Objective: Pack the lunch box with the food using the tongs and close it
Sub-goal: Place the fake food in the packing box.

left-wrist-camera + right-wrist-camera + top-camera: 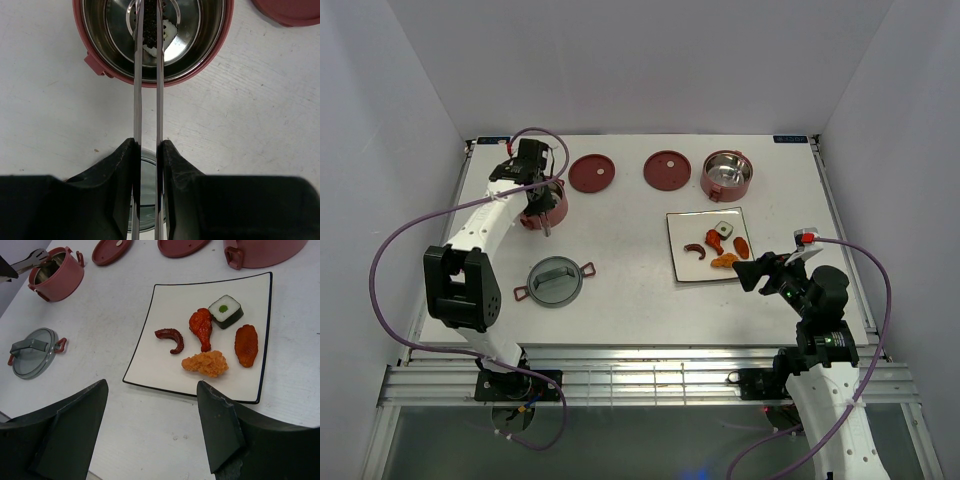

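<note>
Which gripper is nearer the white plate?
Right. The right gripper hovers beside the plate, at its near right corner; the left gripper is far left, holding tongs over a bowl.

You had bright, even light from above; shadows on the white table (pixel 620 230) were short and soft. Glare streaked the steel bowl (pixel 210 30) at the top of the left wrist view, and the dark fingers (pixel 115 200) at its bottom looked slightly soft.

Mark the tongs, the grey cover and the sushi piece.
tongs (pixel 136 95), left wrist view, midway along one flat arm.
grey cover (pixel 556 282), top view, centre of its top.
sushi piece (pixel 225 310), right wrist view, its top face.
</note>
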`<state>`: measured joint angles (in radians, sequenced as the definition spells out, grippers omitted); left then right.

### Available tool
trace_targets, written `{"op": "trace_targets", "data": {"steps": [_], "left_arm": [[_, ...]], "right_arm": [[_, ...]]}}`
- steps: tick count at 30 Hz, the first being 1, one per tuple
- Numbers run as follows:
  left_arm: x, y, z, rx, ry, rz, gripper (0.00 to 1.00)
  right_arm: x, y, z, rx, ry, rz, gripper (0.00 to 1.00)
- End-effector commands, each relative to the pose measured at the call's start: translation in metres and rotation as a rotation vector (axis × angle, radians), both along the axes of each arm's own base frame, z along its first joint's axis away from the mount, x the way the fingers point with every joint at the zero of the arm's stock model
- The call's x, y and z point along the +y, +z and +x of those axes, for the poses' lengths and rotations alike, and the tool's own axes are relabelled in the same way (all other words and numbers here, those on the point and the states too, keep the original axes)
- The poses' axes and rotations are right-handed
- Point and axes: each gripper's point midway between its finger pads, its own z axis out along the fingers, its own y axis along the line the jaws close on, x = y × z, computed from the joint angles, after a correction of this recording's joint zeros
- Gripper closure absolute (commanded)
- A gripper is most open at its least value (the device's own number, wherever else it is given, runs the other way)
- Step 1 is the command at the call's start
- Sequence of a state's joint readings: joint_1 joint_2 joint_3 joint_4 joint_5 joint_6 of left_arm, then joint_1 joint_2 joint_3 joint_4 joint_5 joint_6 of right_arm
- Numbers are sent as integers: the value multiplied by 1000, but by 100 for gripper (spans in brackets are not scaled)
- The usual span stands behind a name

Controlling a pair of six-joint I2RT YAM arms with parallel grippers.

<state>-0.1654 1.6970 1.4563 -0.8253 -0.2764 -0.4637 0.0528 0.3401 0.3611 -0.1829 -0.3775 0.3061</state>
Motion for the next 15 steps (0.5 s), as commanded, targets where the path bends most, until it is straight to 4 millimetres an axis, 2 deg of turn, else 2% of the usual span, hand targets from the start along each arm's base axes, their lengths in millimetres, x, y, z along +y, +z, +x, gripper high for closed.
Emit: {"op": "trace_targets", "data": {"steps": [1,3,6,10,15], "left_arm": [[0,12,6,-50,-7,-14,68],[-2,13,5,-51,-19,-19,59],[-5,19,7,-60,-30,-34,52],[-9,33,7,-88,-50,-49,50],[-17,66,8,-156,-88,-82,48]], "right_arm": [[2,13,3,-62,14,0,23],[1,14,3,-65,11,-1,23],[2,14,3,-64,12,-1,23],[1,13,3,-61,9,-2,23],[0,12,4,-56,0,-3,23]]}}
